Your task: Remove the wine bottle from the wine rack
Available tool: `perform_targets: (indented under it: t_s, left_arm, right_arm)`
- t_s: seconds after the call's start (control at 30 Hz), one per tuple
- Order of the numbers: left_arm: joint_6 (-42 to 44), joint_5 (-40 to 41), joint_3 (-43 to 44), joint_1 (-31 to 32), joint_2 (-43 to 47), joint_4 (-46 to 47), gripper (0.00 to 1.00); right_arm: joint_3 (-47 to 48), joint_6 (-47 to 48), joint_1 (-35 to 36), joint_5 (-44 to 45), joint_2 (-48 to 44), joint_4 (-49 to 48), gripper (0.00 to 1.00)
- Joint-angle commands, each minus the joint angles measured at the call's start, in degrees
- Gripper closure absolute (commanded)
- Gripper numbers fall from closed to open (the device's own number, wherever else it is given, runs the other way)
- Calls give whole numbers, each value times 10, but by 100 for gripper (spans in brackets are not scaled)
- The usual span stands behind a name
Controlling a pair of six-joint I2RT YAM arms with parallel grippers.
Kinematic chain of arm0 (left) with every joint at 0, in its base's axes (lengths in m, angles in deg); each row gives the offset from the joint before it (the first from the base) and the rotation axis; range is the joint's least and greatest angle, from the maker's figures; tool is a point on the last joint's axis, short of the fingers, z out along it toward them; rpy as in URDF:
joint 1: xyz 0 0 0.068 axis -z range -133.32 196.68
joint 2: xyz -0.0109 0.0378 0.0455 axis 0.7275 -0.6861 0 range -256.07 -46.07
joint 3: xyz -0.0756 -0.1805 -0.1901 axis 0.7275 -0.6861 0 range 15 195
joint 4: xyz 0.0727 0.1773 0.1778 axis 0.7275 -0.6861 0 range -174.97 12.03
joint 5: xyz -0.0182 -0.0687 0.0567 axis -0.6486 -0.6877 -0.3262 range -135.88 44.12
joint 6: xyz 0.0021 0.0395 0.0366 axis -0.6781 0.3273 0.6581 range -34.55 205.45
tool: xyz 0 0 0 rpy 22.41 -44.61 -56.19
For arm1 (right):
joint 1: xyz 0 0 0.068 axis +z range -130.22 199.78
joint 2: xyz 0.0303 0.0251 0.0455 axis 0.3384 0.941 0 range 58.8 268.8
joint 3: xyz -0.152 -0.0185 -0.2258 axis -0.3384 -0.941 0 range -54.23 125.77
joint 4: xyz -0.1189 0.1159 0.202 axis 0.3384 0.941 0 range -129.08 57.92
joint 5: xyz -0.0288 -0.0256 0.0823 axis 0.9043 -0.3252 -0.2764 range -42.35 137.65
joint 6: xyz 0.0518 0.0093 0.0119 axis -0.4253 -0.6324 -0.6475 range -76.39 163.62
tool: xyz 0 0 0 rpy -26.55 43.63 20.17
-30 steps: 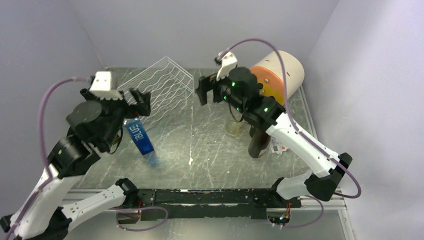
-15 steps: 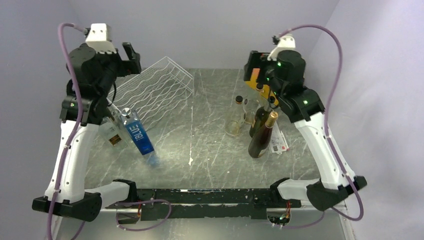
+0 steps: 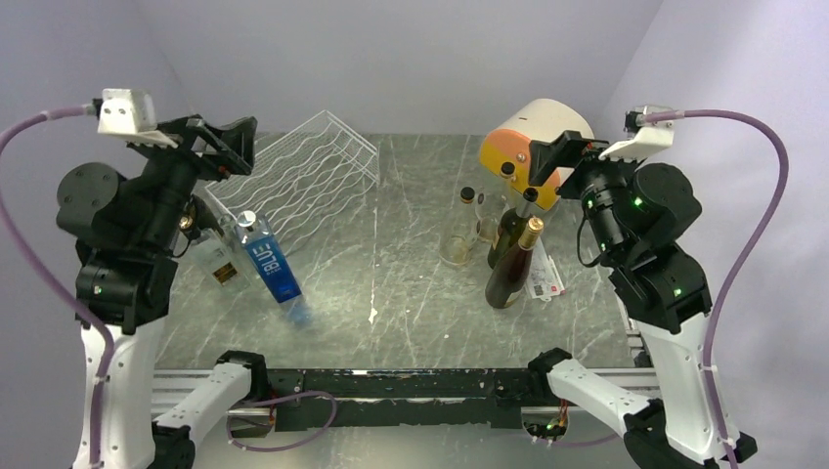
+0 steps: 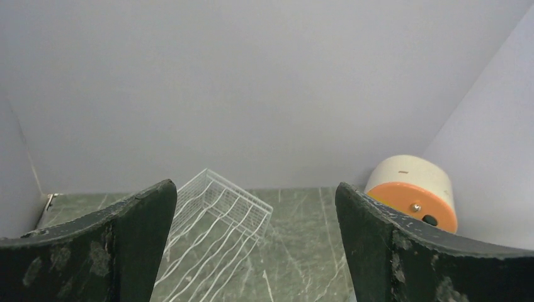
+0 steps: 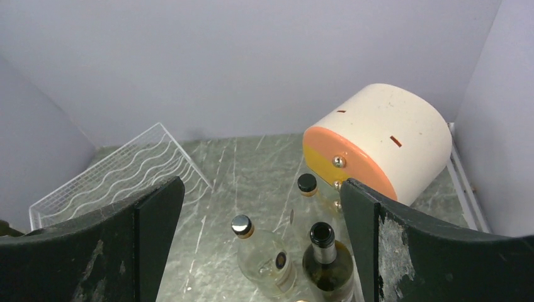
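My left pincer (image 3: pixel 231 137) and right pincer (image 3: pixel 559 149) hang spread wide. The wine rack (image 3: pixel 305 176) sits in the far-left corner of the worktop (image 3: pixel 411 254), with a wine bottle (image 3: pixel 510 274) upright well to its right.

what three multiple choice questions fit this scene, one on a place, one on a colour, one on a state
1. Where on the table does the wine rack stand?
A far left
B near right
C centre front

2. What colour is the flat face of the cream drum?
A green
B orange
C black

3. How do the jaws of the left gripper stand?
A shut on a bottle
B shut on the rack
C open, holding nothing

Answers:
1 A, the rack sits by the back wall on the left.
2 B, its round end is orange.
3 C, the wrist view shows a wide gap with nothing in it.
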Motion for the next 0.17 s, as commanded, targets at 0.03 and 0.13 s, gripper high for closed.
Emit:
perform_targets:
  t_s: [0.03,0.13]
  left_arm:
    - [-21,9,-28,-5,22,33,0]
    - [-23,18,-32,-5,22,23,0]
  right_arm:
    - [-62,31,-2,-43,-39,-53,0]
    - [-68,27,-1,-39,-49,-58,0]
